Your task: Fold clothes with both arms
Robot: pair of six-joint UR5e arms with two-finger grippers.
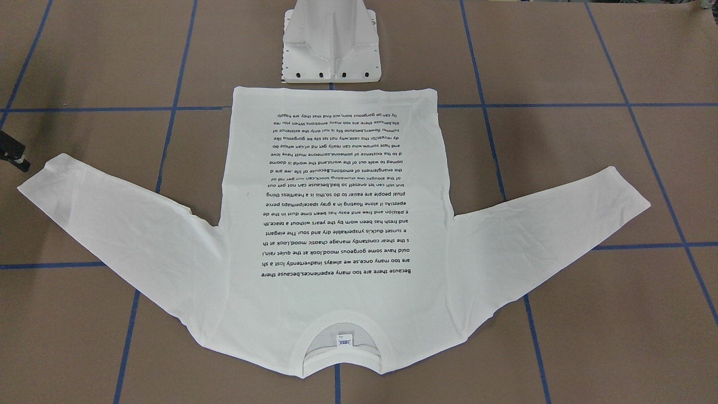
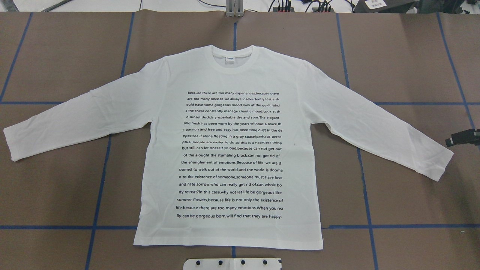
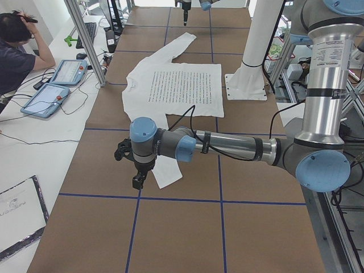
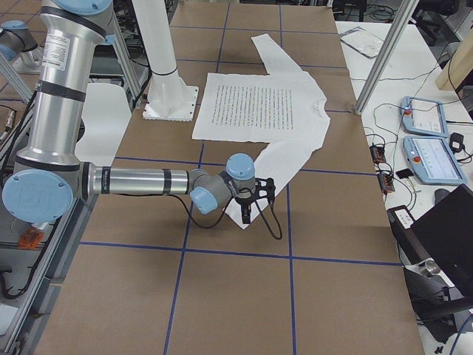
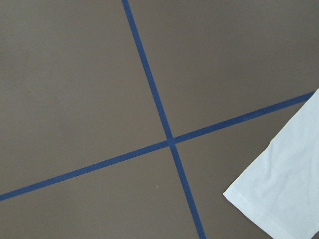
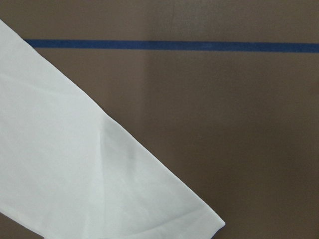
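As the white T-shirt (image 2: pixel 228 150) lay flat on the bench (image 2: pixel 56 56), its cuffs (image 2: pixel 444 167) just beside the left end effector (image 3: pixel 138 182) and right end effector (image 2: pixel 450 141), folding seemingly awaited cuff grasps; both were wide open.

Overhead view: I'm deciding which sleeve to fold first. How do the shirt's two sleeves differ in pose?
The right-side sleeve slopes more steeply toward the robot than the left-side sleeve, so its cuff ends nearer the robot. The right gripper shows near the right-side sleeve's cuff. No gripper shows by the left-side sleeve here. Both lie flat, spread out and ungrasped.
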